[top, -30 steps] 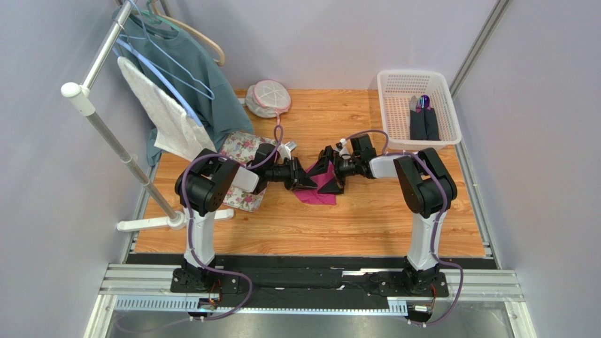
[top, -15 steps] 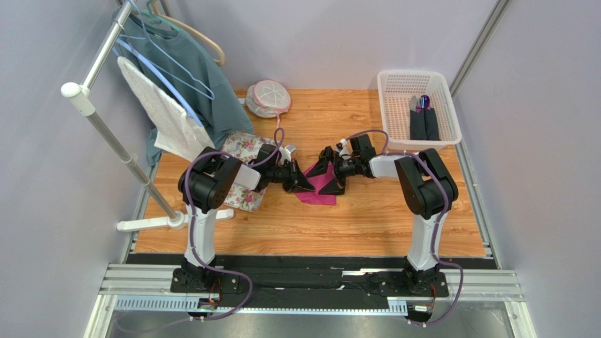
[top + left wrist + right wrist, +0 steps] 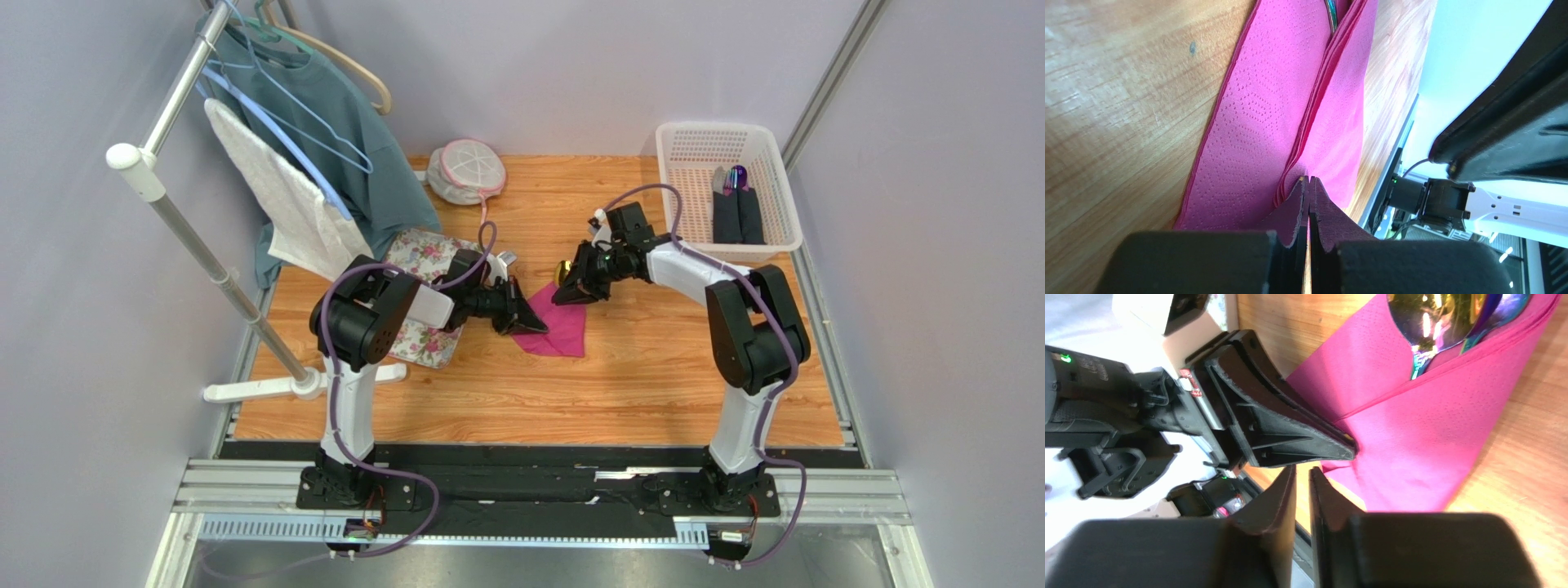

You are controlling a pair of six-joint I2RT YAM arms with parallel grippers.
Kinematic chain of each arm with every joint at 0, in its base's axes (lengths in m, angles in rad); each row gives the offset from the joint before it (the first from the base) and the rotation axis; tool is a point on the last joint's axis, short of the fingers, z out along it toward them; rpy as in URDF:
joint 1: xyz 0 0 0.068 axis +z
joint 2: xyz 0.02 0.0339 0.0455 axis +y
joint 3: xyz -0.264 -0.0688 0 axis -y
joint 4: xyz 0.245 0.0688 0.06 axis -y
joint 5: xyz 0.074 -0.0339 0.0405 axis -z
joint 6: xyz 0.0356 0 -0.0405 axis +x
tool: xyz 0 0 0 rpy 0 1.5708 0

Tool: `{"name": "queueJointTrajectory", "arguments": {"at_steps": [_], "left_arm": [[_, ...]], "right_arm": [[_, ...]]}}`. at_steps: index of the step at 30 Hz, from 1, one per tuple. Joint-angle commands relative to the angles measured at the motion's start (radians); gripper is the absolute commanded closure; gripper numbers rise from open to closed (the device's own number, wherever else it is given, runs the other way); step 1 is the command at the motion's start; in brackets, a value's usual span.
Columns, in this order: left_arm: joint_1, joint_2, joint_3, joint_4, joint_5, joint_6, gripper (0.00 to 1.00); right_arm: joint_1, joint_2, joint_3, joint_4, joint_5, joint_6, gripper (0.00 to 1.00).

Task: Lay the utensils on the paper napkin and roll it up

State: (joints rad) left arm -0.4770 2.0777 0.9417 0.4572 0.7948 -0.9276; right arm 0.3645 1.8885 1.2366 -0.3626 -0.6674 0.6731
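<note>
- My right pincer has just changed most: a second ago it sat low at the 3 o'clock side of the paper napkin with its jaws spread wide; now it is lifted off and pulled back toward 12 o'clock, its jaws drawn almost together with only a thin slit between them and nothing held.
- My left pincer has finished closing over the same second; it is low on the surface at the napkin's 9 o'clock edge, jaws pressed tight, with the stacked pink edges running straight into the tips; I judge a layer is nipped there, though the paper between the pads is too thin to see outright.
- The napkin lies near the middle of the surface, folded over on itself; from my right wrist the gold spoon shows its bowl peeking out at the open side of the fold, with a second iridescent piece just beside it that I cannot name for certain.
- What this means, as I read it: the utensils are already on the paper and the placing is done; the hold on the napkin is now my left pincer's alone; the roll itself is only a first fold, not yet a tube, so the rolling is what remains.
</note>
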Motion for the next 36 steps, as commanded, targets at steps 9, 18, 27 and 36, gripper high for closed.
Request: {"name": "queueJointTrajectory", "arguments": {"at_steps": [9,18,27,36], "left_arm": [[0.005,-0.015,0.005,-0.058,-0.04,0.059,0.99],[0.005,-0.015,0.0,-0.055,-0.043,0.061,0.99],[0.003,-0.05,0.003,-0.025,-0.011,0.061,0.94],[-0.044,-0.128,0.017,0.011,0.046,0.059,0.84]], "right_arm": [[0.045,0.061,0.095,-0.127,0.181,-0.15,1.0],[0.056,0.116,0.098,-0.107,0.252,-0.159,1.0],[0.065,0.188,0.067,-0.111,0.273,-0.187,1.0],[0.062,0.192,0.031,-0.088,0.233,-0.198,1.0]]}}
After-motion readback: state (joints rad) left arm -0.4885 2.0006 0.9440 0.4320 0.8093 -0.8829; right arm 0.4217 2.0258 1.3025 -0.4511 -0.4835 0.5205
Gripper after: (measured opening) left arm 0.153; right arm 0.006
